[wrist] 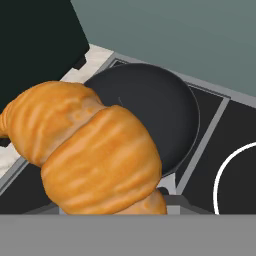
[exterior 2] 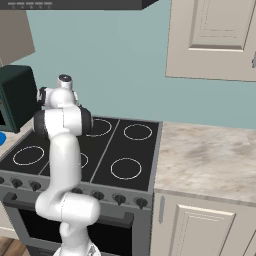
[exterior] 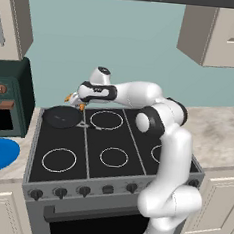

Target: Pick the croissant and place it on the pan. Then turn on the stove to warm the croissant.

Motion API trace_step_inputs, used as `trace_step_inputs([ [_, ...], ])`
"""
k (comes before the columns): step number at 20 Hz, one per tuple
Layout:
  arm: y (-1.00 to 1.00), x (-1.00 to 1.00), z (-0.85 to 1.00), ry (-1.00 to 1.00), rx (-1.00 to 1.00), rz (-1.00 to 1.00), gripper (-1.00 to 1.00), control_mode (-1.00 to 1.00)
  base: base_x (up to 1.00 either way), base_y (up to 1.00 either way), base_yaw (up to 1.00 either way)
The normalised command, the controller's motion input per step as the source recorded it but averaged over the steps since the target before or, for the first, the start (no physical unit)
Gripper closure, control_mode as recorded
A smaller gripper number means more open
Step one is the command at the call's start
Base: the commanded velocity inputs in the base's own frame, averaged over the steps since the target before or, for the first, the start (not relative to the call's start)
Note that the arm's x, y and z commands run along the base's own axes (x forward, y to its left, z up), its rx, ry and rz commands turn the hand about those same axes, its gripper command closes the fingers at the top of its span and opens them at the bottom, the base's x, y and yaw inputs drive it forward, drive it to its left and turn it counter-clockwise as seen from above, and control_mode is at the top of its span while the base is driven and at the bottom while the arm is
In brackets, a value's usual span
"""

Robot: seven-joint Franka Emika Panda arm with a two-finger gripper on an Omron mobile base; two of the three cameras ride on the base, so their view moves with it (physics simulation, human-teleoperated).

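I've got the croissant (wrist: 90,150) clamped in the gripper (exterior: 75,101). Hand view has the pastry right up against the camera, hiding the fingertips; left base view shows orange poking out both sides of the hand. So: jaws closed on the croissant, carried in the air, not resting on anything

Where things are: the pan (exterior: 62,117) sits on the far-left burner of the stove (exterior: 111,153), handle pointing right toward the next ring. The hand hangs above the pan's far-right rim, not yet centred over it. In the hand view the pan (wrist: 150,115) lies just beyond the croissant, far part of its base still bare

Risks as I judge them:
- Release here and the croissant may land on the rim, then tip onto the cooktop or the counter strip by the toaster oven (exterior: 7,99). Cause: hand too close to the pan edge
- Croissant is wide against a small pan, so one horn may overhang the rim even with a decent drop
- Descending too low could push the pastry into the pan and shove it off the burner ring
- The knobs (exterior: 85,190) sit on the near front panel; wrong knob lights a burner with no pan on it. I can't tell from here which knob maps to far-left
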Motion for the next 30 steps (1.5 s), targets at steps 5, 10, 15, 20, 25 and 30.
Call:
trace_step_inputs([
  [5,0.23,0.49,-0.19,0.12,-0.06,0.0,1.0,-1.0,0.0,0.0,0.0],
  [10,0.11,0.38,-0.27,0.09,-0.05,0.0,1.0,-1.0,0.0,0.0,0.0],
  [15,0.05,0.26,-0.33,0.08,-0.05,0.0,1.0,-1.0,0.0,0.0,0.0],
  [20,0.0,0.03,-0.34,0.04,-0.08,0.01,1.0,-1.0,0.0,0.0,0.0],
  [25,0.01,0.01,-0.34,0.03,-0.09,0.0,1.0,-1.0,0.0,0.0,0.0],
  [30,0.01,0.0,-0.31,0.01,-0.08,0.0,1.0,-1.0,0.0,0.0,0.0],
])
